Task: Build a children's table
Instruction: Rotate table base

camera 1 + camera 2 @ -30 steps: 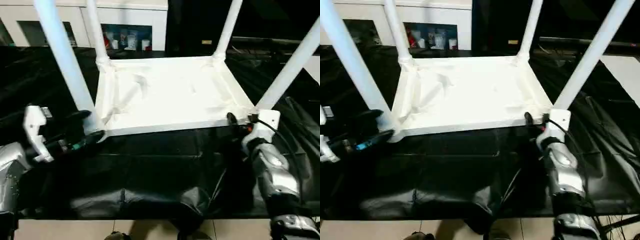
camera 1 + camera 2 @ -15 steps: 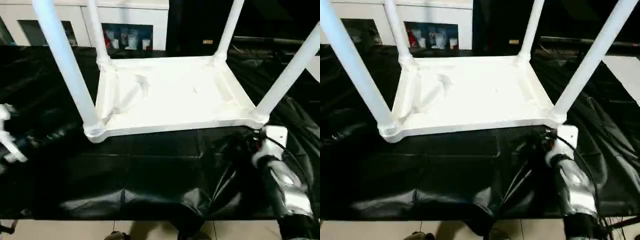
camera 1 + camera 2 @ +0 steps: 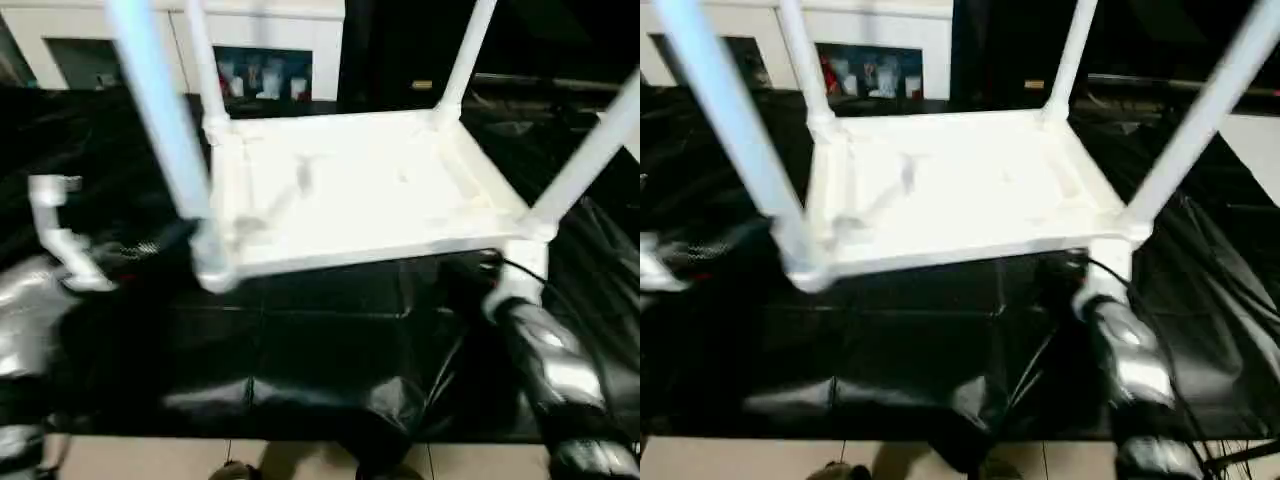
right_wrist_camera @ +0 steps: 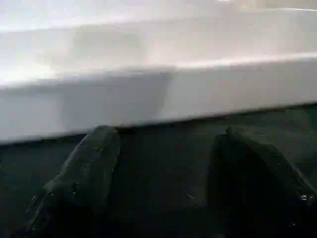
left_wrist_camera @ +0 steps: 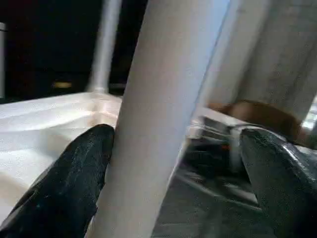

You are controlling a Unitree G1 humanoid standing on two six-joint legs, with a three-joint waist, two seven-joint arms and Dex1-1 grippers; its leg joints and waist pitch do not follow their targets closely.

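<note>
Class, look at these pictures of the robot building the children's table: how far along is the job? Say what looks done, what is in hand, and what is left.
Done: the tabletop lies upside down on the black cover with all four legs standing in its corners.

In hand: the left claw is open around the near left leg, one finger touching it; the right claw is open before the tabletop's edge.

Left: probably turning the table onto its legs.

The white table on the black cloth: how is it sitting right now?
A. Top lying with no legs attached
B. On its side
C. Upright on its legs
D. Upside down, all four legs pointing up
D: the tabletop lies flat on the black cloth and four legs rise from its corners.
</note>
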